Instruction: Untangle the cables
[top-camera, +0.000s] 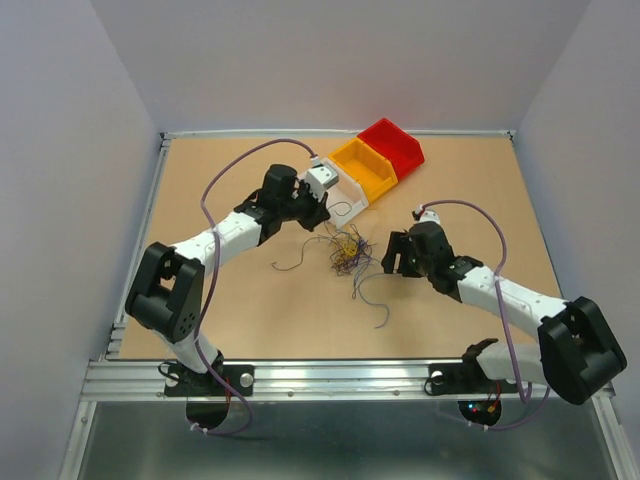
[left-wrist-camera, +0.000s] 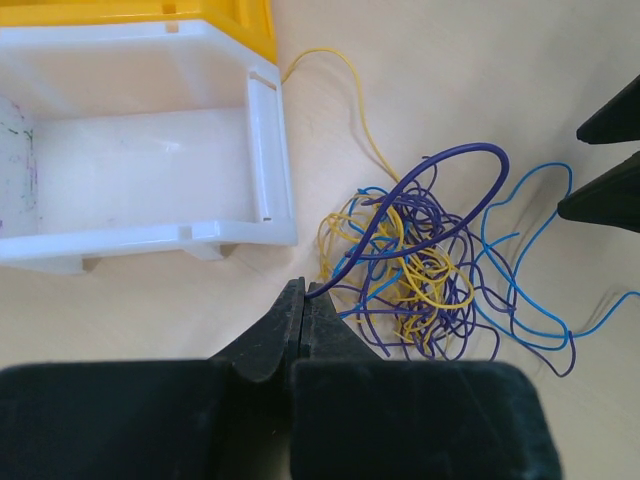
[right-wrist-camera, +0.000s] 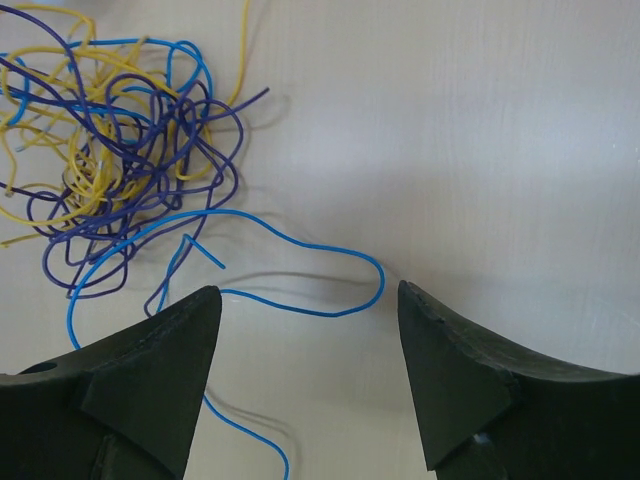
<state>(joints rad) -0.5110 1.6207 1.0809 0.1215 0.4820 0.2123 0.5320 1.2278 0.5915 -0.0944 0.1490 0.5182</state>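
While the left gripper (left-wrist-camera: 303, 292) sits pinched fully shut just beside the corner of the white bin (left-wrist-camera: 270, 150), with a purple strand (left-wrist-camera: 440, 165) nipped at its very tips, we count that end as held. The cables (left-wrist-camera: 415, 265) lie as a loose clump near the bin, on its side facing the arm bases. We judge them very light, thin and springy: soft enough to drag the whole clump, slippery enough to slide out of a lazy pinch. It seems best to take hold on a free loop or tail clear of the knot. The clump has no real long axis. The purple strand arcs from the shut jaws up and over the clump, away from the bin. Farther from the bin, a blue strand (right-wrist-camera: 330, 312) loops out of the clump. It lies crosswise between the fingers of the right gripper (right-wrist-camera: 308, 292), which stand wide apart and grip nothing.
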